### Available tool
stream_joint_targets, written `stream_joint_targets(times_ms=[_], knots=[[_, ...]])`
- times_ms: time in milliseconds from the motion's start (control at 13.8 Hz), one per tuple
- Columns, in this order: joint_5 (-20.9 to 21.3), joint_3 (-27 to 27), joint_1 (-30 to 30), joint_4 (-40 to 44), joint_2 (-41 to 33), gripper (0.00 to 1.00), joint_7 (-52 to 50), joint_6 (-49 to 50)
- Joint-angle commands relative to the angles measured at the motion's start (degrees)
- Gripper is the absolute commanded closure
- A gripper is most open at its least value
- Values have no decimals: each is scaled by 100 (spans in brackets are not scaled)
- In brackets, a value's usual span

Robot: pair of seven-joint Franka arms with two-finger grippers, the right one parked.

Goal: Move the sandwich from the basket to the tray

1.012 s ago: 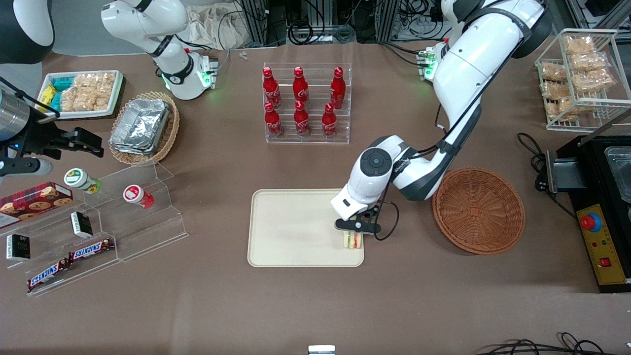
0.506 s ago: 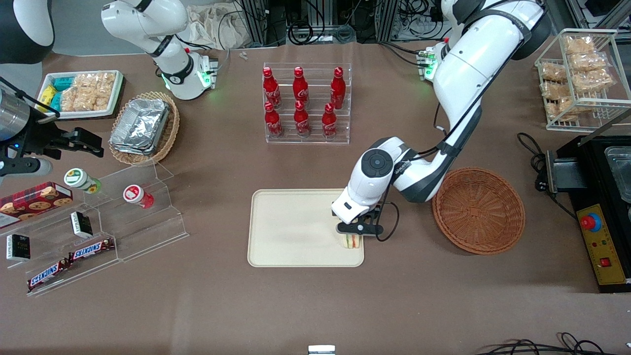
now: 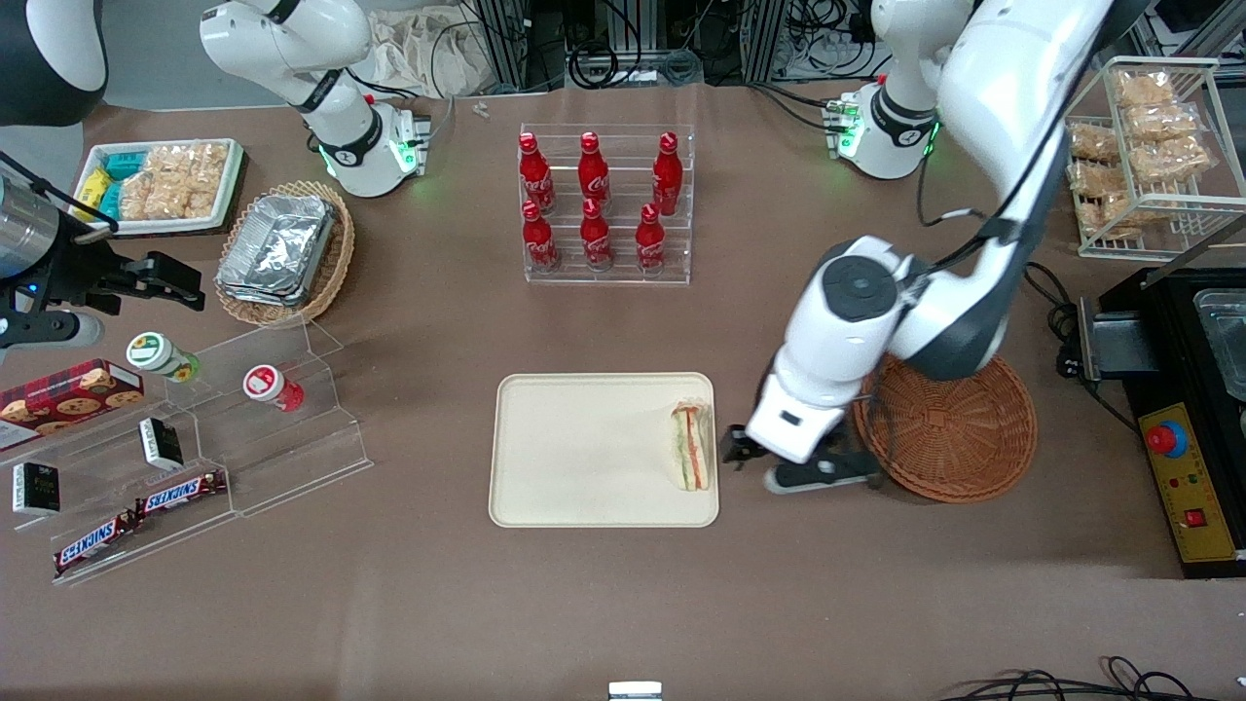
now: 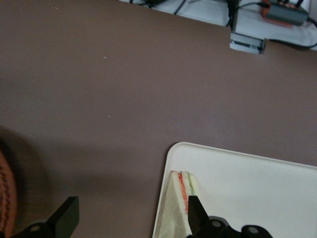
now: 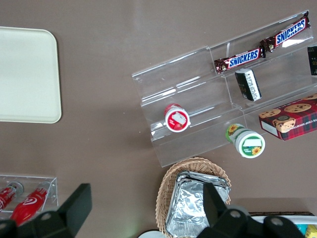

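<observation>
One sandwich (image 3: 692, 446) is seen lying on the tray (image 3: 584, 453); one basket (image 3: 949, 419) is alongside. The gripper (image 3: 774, 465), fingers spread apart, is held between them. Six Coca-Cola bottles (image 3: 595, 202) and two Snickers bars (image 3: 136, 516) are counted.

Robotics lab, mock snack-shop tabletop: brown-covered table (image 3: 438, 604); aluminium framing and loose cables (image 3: 623, 49); acrylic rack of cola bottles (image 3: 604, 204); stepped acrylic display (image 3: 243, 438); probably an emergency-stop box (image 3: 1183, 487).
</observation>
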State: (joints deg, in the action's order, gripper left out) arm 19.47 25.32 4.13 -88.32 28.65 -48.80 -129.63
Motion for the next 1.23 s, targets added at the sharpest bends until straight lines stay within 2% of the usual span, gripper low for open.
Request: stream_joint_targets(times_ms=[0,217,361,506,651,795,867,1157], knots=[[-364,34,-306,-151,-569,1,281,620],[-1206,-36,-606,286,-878,1,1492,1744],[-1471,-534,-545,866,-896,1,2118,2999],[-1884,-1062,-518,878,-1350,1,2986,3906],[-1965,-1773,-291,677,-1843,1,3603,4479],[-1965,-2415,17,186,-2404,1,3632,4569],[-1973,-2479,18,-78,-2660,1,3658,4535],[-1912,-2480,1,-107,-2794,0,3606,4780]])
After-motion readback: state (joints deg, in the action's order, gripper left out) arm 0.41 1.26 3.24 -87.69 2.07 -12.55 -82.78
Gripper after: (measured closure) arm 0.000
